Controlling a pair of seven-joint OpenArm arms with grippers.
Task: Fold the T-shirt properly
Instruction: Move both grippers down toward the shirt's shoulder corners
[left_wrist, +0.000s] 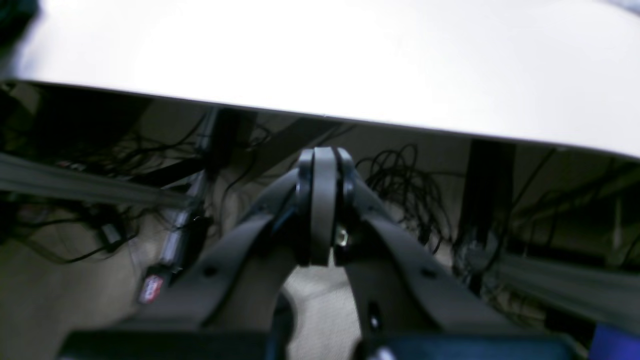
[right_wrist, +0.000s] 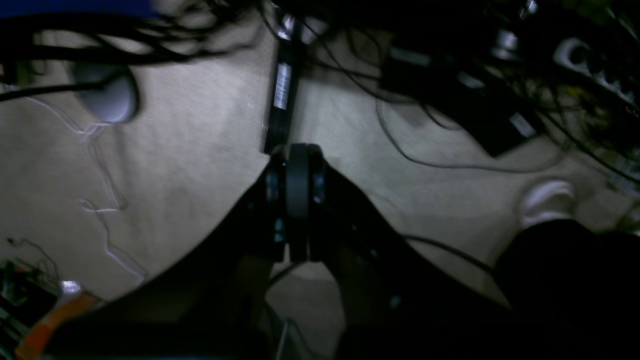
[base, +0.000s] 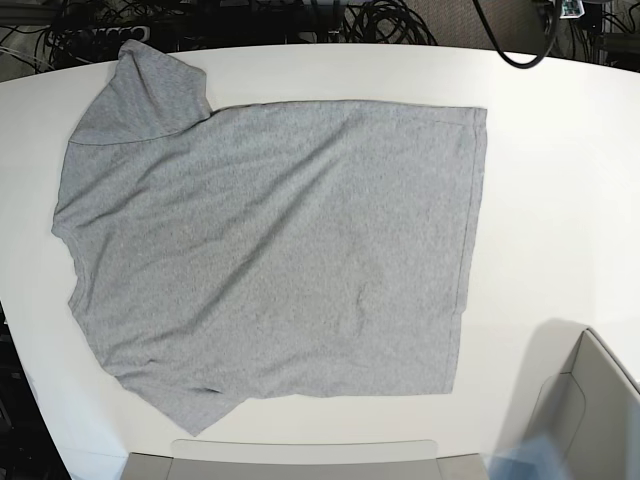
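Note:
The heather-grey T-shirt (base: 280, 250) lies spread flat on the white table (base: 560, 200), plain side up, with its hem toward the right and its sleeves at the left. Only a small part of one arm, with its cable, shows at the top right edge of the base view. In the left wrist view my left gripper (left_wrist: 324, 155) is shut with nothing in it, held off the table and pointing at the underside of the table edge (left_wrist: 350, 115). In the right wrist view my right gripper (right_wrist: 297, 150) is shut and empty, hanging over the pale floor. Neither wrist view shows the T-shirt.
Tangled black cables (left_wrist: 400, 185) and a dark table leg (left_wrist: 487, 190) sit under the table. A white shoe (right_wrist: 547, 200) with a dark trouser leg stands on the floor at the right. Grey box-like parts (base: 590, 410) rise at the table's near edge.

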